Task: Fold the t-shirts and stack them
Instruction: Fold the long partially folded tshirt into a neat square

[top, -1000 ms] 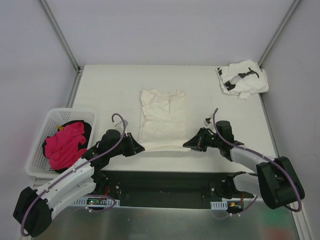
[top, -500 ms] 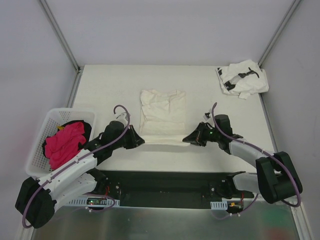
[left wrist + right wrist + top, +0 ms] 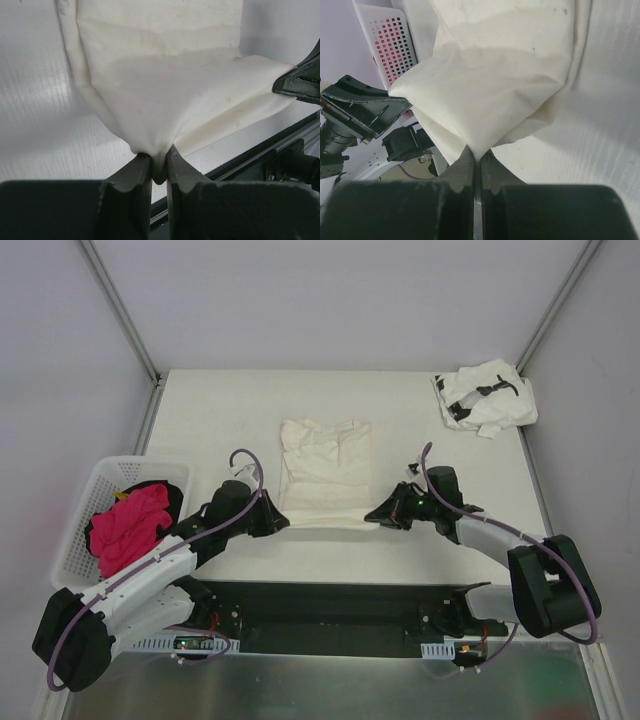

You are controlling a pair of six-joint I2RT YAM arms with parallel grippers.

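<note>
The cream t-shirt is lying on the desk. Left gripper and right gripper are pinching its near corners.

- The top view looks down from above and behind the arm bases, far enough back to take in the whole white table.
- The left wrist view sits just behind the left gripper, low and close. It faces across the cream-white cloth t-shirt, with the right gripper at its right edge.
- The right wrist view is equally near and shows the same shirt from the other side. It shares the white perforated plastic basket with the top view.
</note>
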